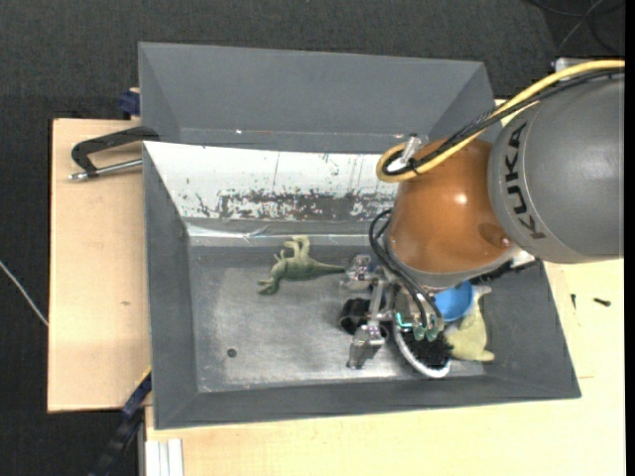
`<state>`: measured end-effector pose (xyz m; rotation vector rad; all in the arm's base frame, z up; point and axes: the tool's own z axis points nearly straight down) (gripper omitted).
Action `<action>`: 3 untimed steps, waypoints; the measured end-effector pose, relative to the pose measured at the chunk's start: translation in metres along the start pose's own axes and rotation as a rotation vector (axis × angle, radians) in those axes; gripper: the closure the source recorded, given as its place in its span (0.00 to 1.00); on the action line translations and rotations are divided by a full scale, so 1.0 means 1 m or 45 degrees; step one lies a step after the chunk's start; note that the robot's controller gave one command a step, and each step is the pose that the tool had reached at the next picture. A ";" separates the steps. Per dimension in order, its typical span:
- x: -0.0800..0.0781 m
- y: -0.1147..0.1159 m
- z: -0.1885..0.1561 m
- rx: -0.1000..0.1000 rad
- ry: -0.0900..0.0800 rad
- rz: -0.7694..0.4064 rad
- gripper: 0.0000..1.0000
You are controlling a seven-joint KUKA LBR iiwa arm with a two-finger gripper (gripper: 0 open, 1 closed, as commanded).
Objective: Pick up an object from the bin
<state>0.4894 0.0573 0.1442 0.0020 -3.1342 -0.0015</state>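
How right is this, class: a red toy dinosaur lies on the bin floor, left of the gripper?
The colour is wrong: the toy dinosaur is green, not red. The camera view shows it on the bin floor, left of the gripper.

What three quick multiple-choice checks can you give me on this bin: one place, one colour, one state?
1. Where in the bin is the yellow thing?
A) far left corner
B) front right, beside the blue thing
C) middle

2. What colour is the toy dinosaur?
A) red
B) white
C) green

3. How is the dinosaur?
A) lying on the floor, left of the gripper
B) lifted clear
C) buried under a heap

Answers: B, it sits by the right wall; C, its body shows green; A, it lies flat on the floor with nothing on it.
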 end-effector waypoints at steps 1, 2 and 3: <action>-0.041 -0.063 0.074 0.000 -0.016 -0.128 0.00; -0.042 -0.060 0.069 -0.001 -0.026 -0.132 1.00; -0.055 -0.102 -0.111 0.008 -0.025 -0.610 1.00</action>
